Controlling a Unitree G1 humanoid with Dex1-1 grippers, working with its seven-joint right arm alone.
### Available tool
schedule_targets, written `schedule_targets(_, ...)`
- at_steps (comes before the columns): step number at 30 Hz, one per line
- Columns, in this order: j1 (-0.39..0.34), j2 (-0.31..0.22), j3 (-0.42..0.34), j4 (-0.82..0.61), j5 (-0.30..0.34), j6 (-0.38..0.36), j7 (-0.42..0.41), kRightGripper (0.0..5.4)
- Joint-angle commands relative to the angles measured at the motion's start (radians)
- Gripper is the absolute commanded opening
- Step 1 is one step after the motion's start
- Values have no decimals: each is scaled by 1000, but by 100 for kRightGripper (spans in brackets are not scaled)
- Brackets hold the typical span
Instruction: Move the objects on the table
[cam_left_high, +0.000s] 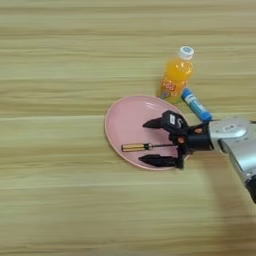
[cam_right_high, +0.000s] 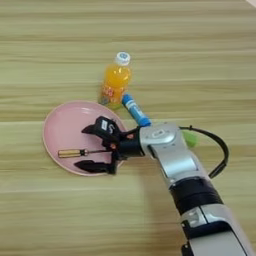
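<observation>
The claw (cam_left_high: 151, 142) is spread wide over the pink plate (cam_left_high: 125, 122), where the screwdriver (cam_left_high: 137, 147) lies between its fingers. The orange-drink bottle (cam_left_high: 177, 75) stands just behind the plate. A green object (cam_right_high: 189, 137) is seen only in the right eye view.

So there's a round pink plate (cam_left_high: 127, 125) sitting on the light wood-grain table (cam_left_high: 55, 200), with a slim screwdriver with an amber handle (cam_left_high: 145, 147) lying flat on it. The silver-armed black two-finger gripper (cam_left_high: 152, 142) comes in from the right, fingers spread wide on either side of the shaft. Just behind the plate stands a small orange-drink bottle with a white cap (cam_left_high: 177, 75), and a blue tube (cam_left_high: 196, 105) lies beside it.
</observation>
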Motion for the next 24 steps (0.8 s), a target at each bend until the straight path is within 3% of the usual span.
schedule_targets(1,-45,-35,2,-33,-15,-28,-18,450)
schedule_targets(24,-36,-42,12,-32,-20,-54,-19,213)
